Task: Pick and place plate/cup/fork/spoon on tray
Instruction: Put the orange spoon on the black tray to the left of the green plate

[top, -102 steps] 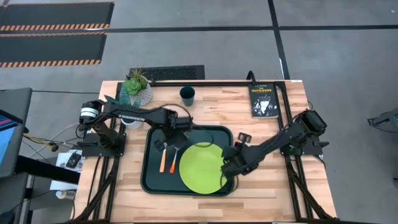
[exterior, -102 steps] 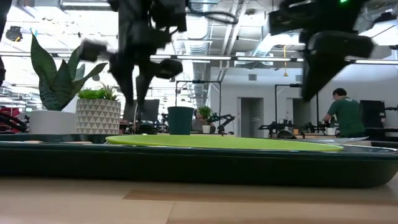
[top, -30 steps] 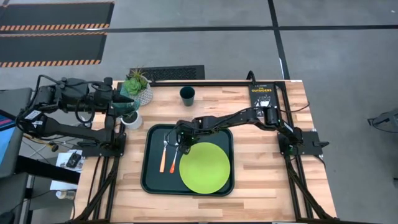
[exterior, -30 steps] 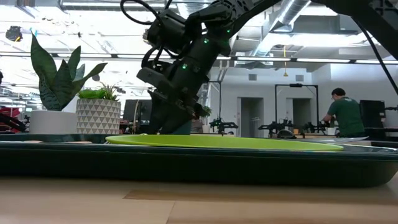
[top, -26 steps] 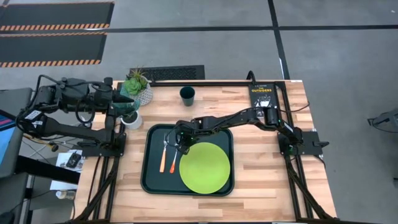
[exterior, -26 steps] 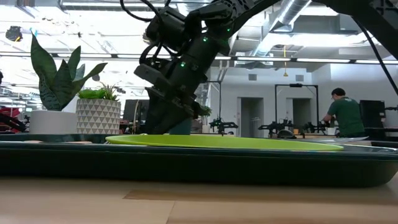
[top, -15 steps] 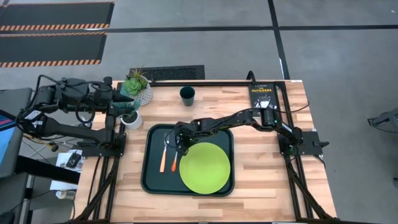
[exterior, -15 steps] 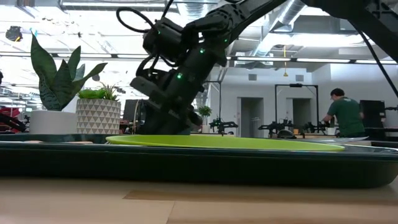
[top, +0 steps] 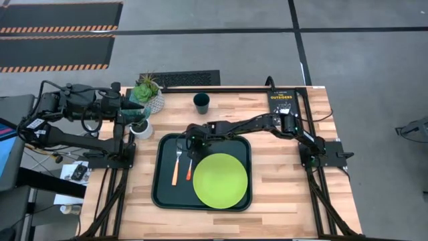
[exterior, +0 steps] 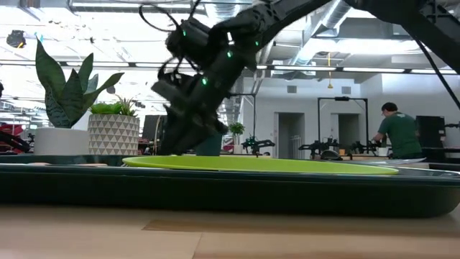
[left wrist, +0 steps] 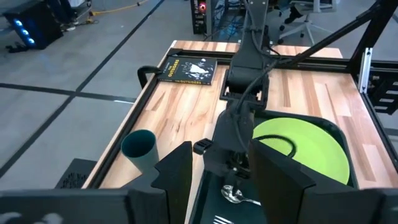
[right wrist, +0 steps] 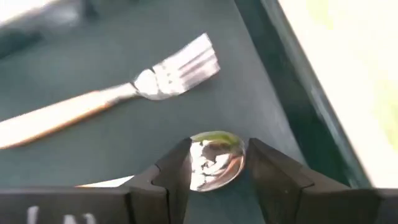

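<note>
Since a second ago my right pincer [top: 190, 142] has shifted toward frame top and now hovers released over the spoon [top: 189, 166], which lies in the tray [top: 164, 194] between fork [top: 176, 164] and plate [top: 220, 179]; left pincer [top: 137, 114] parked upper left, apparently released

Plate [top: 219, 179], fork [top: 176, 163], spoon [top: 188, 165] on tray [top: 162, 194]; cup [top: 201, 102] off.

We see two black arms with thin black cables looped along their joints. The right arm [exterior: 215, 54] carries small green lights. The left arm [top: 73, 100] has dark, blocky, angular fingers [left wrist: 177, 171].
</note>
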{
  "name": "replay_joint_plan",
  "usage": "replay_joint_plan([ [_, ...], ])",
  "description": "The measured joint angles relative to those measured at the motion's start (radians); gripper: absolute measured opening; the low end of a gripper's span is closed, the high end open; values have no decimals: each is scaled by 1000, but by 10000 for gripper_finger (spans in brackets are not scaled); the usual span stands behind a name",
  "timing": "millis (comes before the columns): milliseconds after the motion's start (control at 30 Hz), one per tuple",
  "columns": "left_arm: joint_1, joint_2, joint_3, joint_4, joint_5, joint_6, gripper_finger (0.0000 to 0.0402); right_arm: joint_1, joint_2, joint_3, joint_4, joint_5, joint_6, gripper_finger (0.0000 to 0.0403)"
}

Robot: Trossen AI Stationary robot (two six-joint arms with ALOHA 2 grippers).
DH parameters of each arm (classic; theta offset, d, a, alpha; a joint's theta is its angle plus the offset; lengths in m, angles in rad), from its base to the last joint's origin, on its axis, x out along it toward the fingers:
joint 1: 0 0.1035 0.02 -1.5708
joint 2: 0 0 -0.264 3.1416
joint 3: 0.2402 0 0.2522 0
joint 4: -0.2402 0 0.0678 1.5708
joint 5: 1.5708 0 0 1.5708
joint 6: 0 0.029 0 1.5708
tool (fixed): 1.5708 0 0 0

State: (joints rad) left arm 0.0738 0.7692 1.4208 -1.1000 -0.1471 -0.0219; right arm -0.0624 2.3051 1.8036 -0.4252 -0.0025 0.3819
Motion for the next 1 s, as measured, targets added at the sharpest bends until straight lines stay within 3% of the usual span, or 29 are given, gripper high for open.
replay_joint_plan([
  [133, 0, 0, 0, 0, -4, -1, 146, 3, -5, 83, -85, 0, -46, 157],
  [333, 0, 0, 0, 0, -4, -6, 146, 12, -3, 86, -162, 0, -61, 121],
  [567, 0, 0, 0, 0, 6, -28, 146, 28, -7, 86, -372, -56, -98, 103],
  [800, 0, 0, 0, 31, 9, -65, 146, 30, -130, 76, -639, -70, -144, 103],
  [1000, 0, 0, -39, 125, 47, -80, 146, 37, -325, -30, -689, -35, -124, 103],
])
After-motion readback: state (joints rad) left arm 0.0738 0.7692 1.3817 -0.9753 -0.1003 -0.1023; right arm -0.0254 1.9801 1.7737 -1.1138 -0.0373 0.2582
